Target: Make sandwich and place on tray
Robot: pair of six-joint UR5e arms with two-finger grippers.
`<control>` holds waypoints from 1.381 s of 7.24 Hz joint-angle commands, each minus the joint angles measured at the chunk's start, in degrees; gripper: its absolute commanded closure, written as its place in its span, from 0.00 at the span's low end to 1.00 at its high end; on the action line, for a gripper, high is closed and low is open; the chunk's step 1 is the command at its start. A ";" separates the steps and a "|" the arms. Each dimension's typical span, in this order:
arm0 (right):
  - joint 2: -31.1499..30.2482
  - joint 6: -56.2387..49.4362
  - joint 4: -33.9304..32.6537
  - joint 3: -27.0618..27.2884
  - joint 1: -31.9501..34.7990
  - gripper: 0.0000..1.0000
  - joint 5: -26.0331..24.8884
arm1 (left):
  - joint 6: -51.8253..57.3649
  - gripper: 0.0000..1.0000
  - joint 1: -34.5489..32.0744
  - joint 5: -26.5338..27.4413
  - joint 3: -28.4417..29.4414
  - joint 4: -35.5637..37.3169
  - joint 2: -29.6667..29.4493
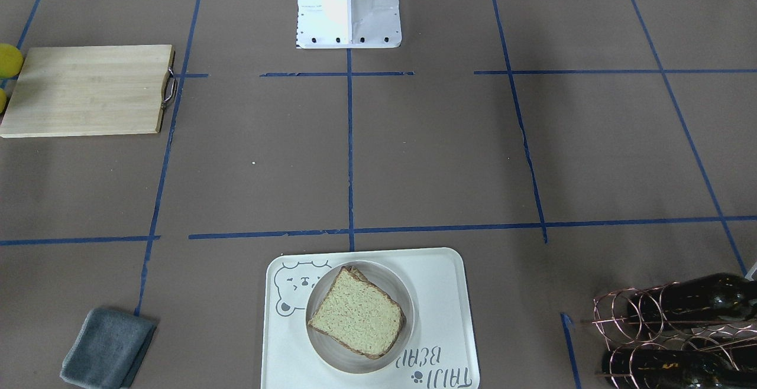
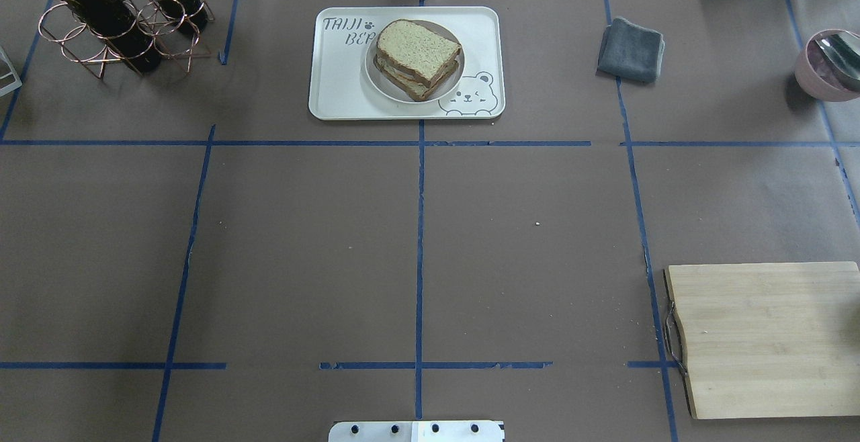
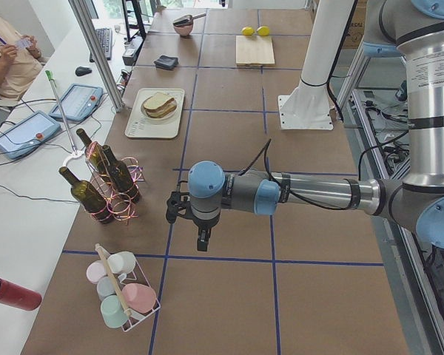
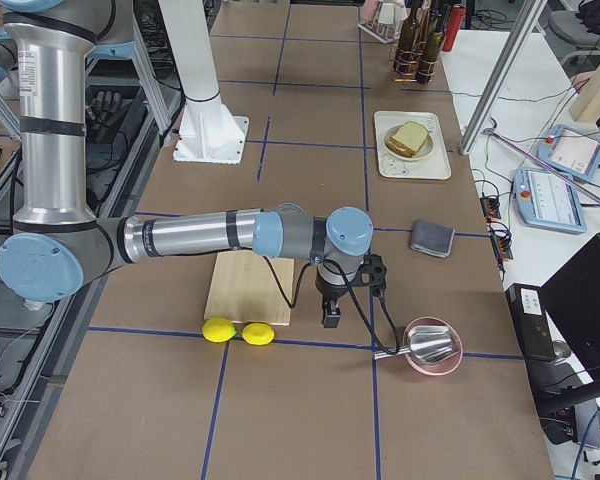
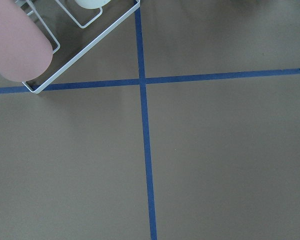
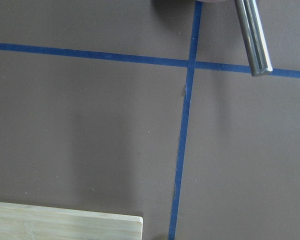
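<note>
Sandwich [image 2: 418,59] sits stacked on its plate [image 2: 384,88], on the tray [image 2: 336,89]. Job looks finished! Left pincer [image 3: 201,242] and right pincer [image 4: 331,316] hang well away, grip impossible to tell. Best leave the stack alone.

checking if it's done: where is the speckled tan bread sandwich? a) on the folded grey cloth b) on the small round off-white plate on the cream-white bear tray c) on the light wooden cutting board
b: the sandwich lies on the round plate, which rests on the bear tray.

Silver tubes [image 3: 318,194], blue joint caps [image 3: 206,180], black cables [image 3: 263,153]
</note>
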 commanded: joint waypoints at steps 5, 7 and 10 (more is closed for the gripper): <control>-0.04 0.16 0.02 -0.34 0.00 0.00 -0.05 | 1.48 0.00 2.10 0.33 -2.49 9.07 -1.08; -0.04 0.16 0.02 -0.34 0.00 0.00 0.04 | 12.01 0.00 1.23 2.94 -0.65 10.91 -1.08; -0.04 0.16 0.02 -0.25 0.00 0.00 0.04 | 11.78 0.00 1.14 4.46 -0.65 11.01 -0.99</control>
